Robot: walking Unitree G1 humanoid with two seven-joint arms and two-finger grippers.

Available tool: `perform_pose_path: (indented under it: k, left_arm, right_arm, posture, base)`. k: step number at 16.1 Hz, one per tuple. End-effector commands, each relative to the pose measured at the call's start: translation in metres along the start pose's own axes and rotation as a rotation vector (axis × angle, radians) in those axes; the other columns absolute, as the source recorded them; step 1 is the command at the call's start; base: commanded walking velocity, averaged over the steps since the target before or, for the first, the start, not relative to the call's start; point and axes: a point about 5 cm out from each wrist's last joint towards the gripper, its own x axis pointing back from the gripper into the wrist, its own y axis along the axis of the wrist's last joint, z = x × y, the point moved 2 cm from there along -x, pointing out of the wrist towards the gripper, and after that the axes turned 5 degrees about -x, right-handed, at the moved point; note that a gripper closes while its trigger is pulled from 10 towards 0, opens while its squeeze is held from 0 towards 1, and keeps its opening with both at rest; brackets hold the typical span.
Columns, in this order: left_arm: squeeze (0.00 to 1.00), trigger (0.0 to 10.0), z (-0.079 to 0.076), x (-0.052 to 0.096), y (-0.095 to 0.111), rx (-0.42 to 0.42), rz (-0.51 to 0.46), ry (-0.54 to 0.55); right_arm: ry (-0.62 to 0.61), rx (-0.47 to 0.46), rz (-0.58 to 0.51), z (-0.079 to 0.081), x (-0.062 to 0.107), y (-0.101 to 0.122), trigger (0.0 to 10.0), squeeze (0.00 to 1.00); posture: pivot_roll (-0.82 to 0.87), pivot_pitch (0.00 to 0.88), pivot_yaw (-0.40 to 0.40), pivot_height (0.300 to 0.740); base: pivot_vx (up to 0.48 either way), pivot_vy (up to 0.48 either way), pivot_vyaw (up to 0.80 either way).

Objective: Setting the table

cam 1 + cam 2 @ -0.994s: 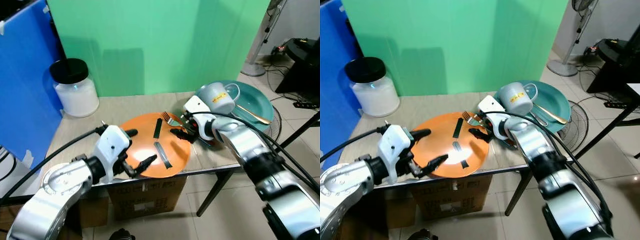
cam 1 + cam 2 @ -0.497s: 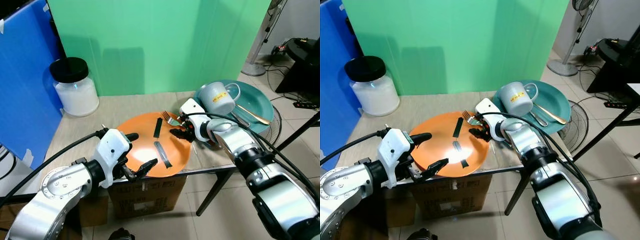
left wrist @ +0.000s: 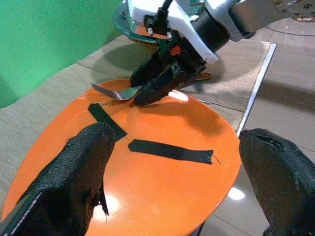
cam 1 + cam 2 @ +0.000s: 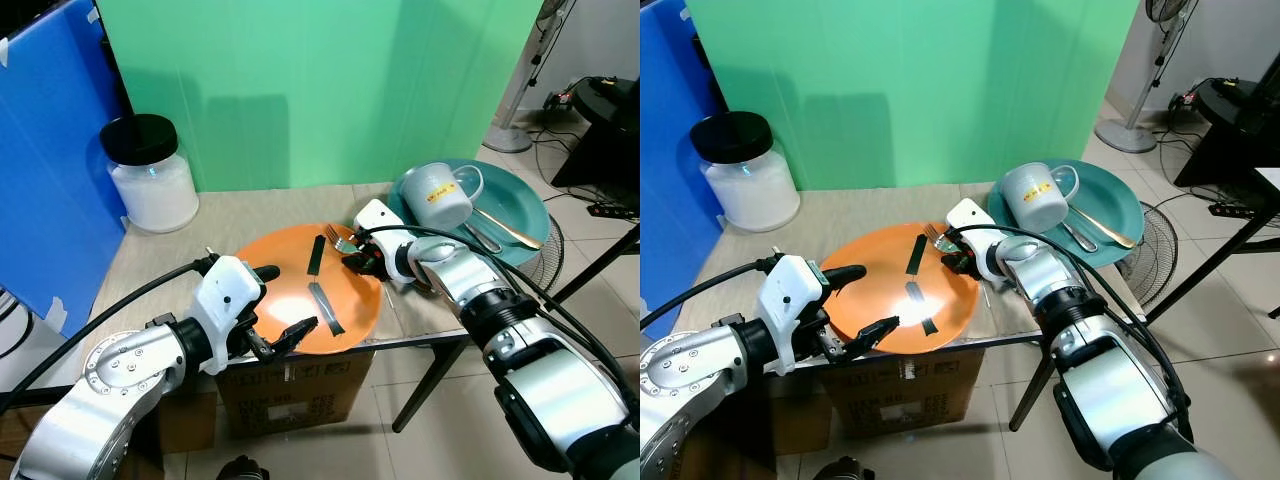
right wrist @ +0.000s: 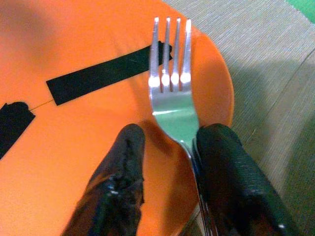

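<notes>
A makeshift test room: green backdrop [image 4: 330, 90], floor fan [image 4: 520, 100], cardboard box [image 4: 290, 395].

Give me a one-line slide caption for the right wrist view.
Right gripper has its open fingers around a silver metal fork over the rim of the round orange plate marked with black tape strips.

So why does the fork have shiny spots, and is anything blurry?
In the right wrist view, light glints as bright dots on the fork tines; the two black fingers close to the camera look soft. In the left wrist view, the orange plate carries white glare patches and the near fingers are blurred. Both eye views are sharp, with soft shadows on the green wall.
</notes>
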Motion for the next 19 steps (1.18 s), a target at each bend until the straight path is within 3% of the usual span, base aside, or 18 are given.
perform_pose_path:
  k: [1, 11, 19]
  left_arm:
    - [0.00, 10.0, -0.004, 0.000, 0.005, -0.022, -0.009, -0.027]
    - [0.00, 10.0, -0.001, -0.002, 0.006, -0.030, -0.015, -0.019]
    - [0.00, 10.0, 0.003, -0.002, 0.009, -0.033, -0.027, 0.010]
  right_arm:
    - [-0.008, -0.011, 0.025, -0.003, 0.000, -0.004, 0.0, 0.00]
    - [0.027, -0.002, 0.012, 0.001, -0.001, 0.003, 0.0, 0.00]
    - [0.004, -0.035, -0.180, -0.005, 0.013, 0.051, 0.0, 0.00]
  posture:
    - [0.19, 0.000, -0.053, 0.740]
    - [0.19, 0.000, -0.049, 0.740]
    - [0.19, 0.000, -0.052, 0.740]
  base:
    - [0.000, 0.000, 0.00]
    - [0.000, 0.000, 0.00]
    - [0.000, 0.000, 0.00]
